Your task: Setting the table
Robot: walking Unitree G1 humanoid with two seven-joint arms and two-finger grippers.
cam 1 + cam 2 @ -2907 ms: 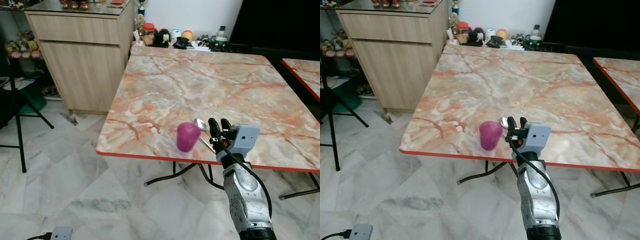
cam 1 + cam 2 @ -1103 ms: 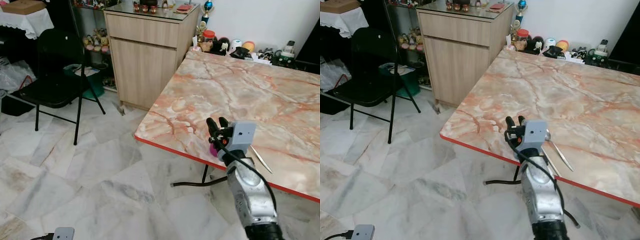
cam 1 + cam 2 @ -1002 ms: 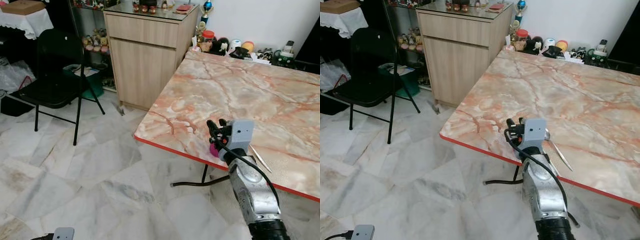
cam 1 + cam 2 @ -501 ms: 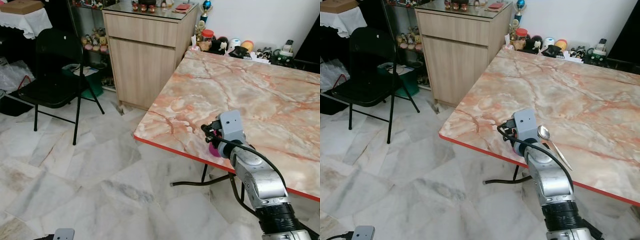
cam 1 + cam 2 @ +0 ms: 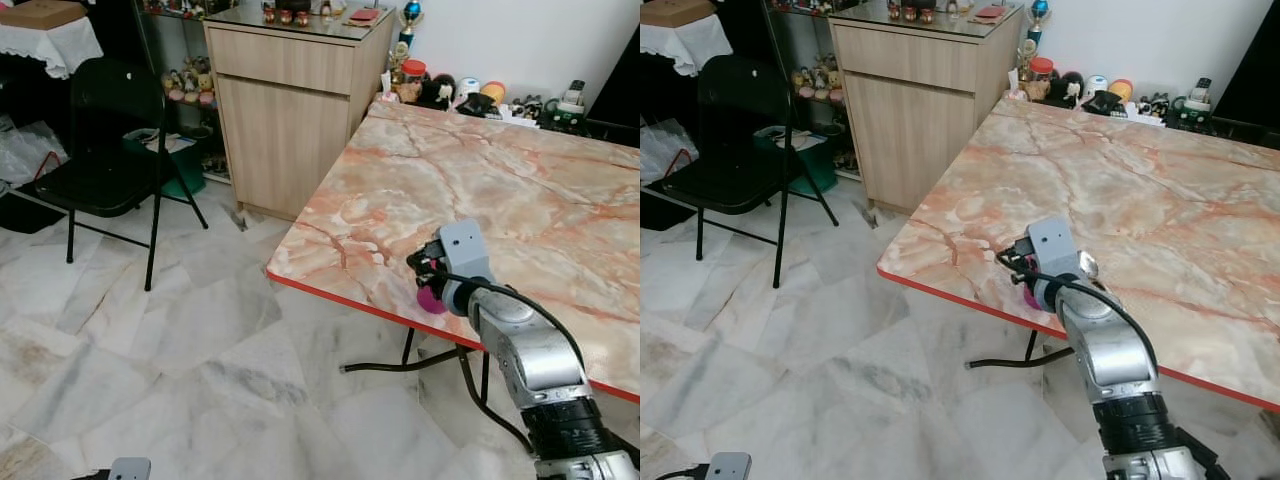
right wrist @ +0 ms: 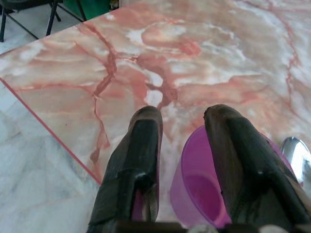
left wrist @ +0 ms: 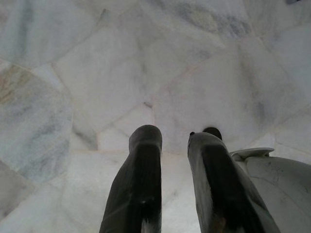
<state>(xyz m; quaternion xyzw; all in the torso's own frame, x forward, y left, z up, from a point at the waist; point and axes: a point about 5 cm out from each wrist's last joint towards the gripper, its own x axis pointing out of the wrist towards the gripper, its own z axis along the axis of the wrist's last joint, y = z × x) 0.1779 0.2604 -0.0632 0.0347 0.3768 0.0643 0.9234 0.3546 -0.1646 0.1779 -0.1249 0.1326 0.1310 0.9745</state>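
Though glossy, veined marble table [image 5: 520, 190]

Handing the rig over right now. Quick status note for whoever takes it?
Right hand: open, at the purple cup; one finger above its mouth, the other outside. Not clamped.
Left hand: open, hanging idle over the floor tiles.
Things: cup stands upright near the marble table's front red edge; a spoon lies on the table just beside it.
Done: cup and spoon are on the table.
Left: judging by the hand's position, grip or adjust the cup, probably moving it away from the edge.
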